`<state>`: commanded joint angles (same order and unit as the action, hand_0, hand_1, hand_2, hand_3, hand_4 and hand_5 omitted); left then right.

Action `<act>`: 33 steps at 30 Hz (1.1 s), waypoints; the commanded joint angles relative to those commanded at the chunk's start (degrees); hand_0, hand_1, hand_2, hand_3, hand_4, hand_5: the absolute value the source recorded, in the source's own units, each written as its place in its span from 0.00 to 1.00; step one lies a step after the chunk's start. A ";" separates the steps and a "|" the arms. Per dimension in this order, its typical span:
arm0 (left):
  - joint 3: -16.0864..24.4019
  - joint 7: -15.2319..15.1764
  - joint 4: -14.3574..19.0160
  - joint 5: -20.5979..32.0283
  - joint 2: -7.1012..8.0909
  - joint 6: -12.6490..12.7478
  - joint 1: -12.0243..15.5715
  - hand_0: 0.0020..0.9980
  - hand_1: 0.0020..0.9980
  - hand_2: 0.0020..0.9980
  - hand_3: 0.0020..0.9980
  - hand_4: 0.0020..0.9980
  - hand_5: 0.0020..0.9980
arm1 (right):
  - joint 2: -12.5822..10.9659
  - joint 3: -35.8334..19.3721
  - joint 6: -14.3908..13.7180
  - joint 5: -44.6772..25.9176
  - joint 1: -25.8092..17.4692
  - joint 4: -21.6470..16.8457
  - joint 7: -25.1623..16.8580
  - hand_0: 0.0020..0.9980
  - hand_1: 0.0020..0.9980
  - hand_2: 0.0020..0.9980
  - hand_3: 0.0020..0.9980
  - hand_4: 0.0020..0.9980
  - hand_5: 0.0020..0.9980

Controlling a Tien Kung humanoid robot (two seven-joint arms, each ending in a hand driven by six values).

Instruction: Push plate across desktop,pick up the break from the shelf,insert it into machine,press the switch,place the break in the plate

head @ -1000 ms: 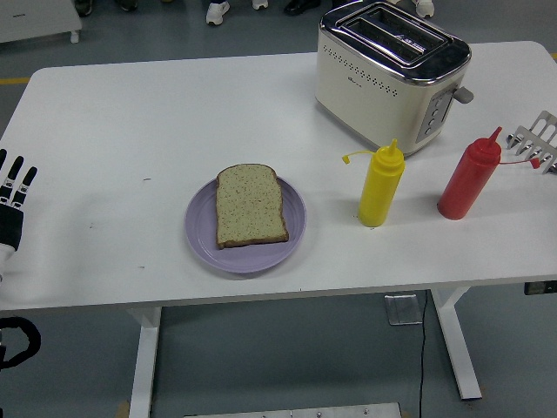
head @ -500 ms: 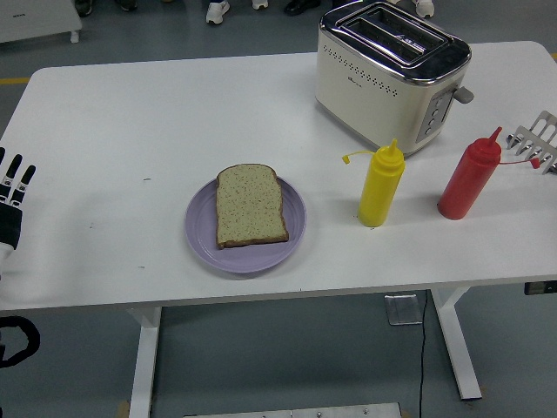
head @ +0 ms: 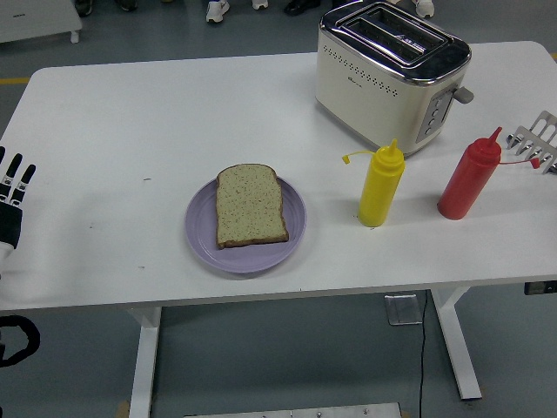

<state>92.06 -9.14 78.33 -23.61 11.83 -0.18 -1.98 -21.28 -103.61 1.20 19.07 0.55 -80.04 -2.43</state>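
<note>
White table [head: 130,104]. Cream two-slot toaster [head: 392,74] at far right, slots empty. Lilac plate [head: 296,228] near-left of toaster, bread slice [head: 250,205] flat on it. Red squeeze bottle [head: 470,176] and yellow squeeze bottle [head: 380,185] upright just in front of toaster. Metal rack [head: 538,139] right of toaster, at frame edge. Left hand [head: 12,200] far left of toaster, fingers extended, grasping nothing.

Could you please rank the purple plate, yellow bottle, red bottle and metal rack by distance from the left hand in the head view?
From the left hand:
1. purple plate, centre-left.
2. yellow bottle, right of centre.
3. red bottle, further right.
4. metal rack, right edge.
</note>
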 joint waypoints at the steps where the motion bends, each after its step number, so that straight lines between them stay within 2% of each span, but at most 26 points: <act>1: 0.01 0.00 0.00 0.00 0.01 0.00 0.00 0.81 0.86 0.92 0.85 0.64 1.00 | -0.01 -0.03 0.00 -0.03 0.01 0.00 0.00 0.84 0.80 0.81 0.80 0.49 0.58; 33: -0.08 -0.03 -0.03 0.00 0.09 -0.02 0.13 0.81 0.86 0.92 0.85 0.64 1.00 | -0.32 -0.39 0.15 -0.62 -0.26 -0.08 0.16 0.84 0.80 0.81 0.80 0.49 0.58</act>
<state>91.98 -9.17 78.30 -23.60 11.92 -0.20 -1.85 -21.60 -104.00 1.35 18.45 0.29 -80.12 -2.28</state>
